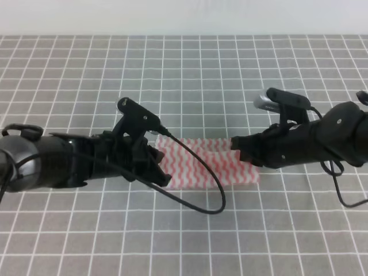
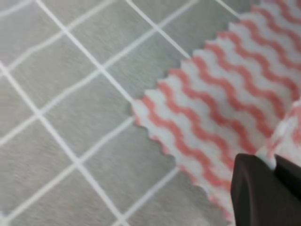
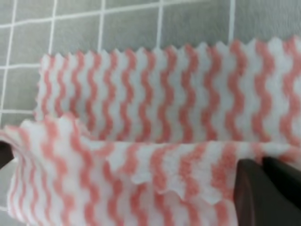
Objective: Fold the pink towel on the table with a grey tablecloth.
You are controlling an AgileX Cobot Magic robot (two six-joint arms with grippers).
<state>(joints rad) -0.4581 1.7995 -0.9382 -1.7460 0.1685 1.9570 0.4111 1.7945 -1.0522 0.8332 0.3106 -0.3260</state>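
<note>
Lying mid-counter (image 1: 190, 69) on the grey gridded cloth, the pink towel (image 1: 210, 164), partly doubled over with a raised fold along its near side. Clenched on the towel's left edge, the left end effector (image 1: 156, 163), dark fingertips (image 2: 263, 193) pinching a lifted layer. Clenched likewise on the right edge, the right end effector (image 1: 238, 150), fingertips (image 3: 268, 193) gripping the folded layer.

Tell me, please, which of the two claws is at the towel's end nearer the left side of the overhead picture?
The left claw: it meets the pink towel at that end, while the right claw is at the opposite end.
</note>
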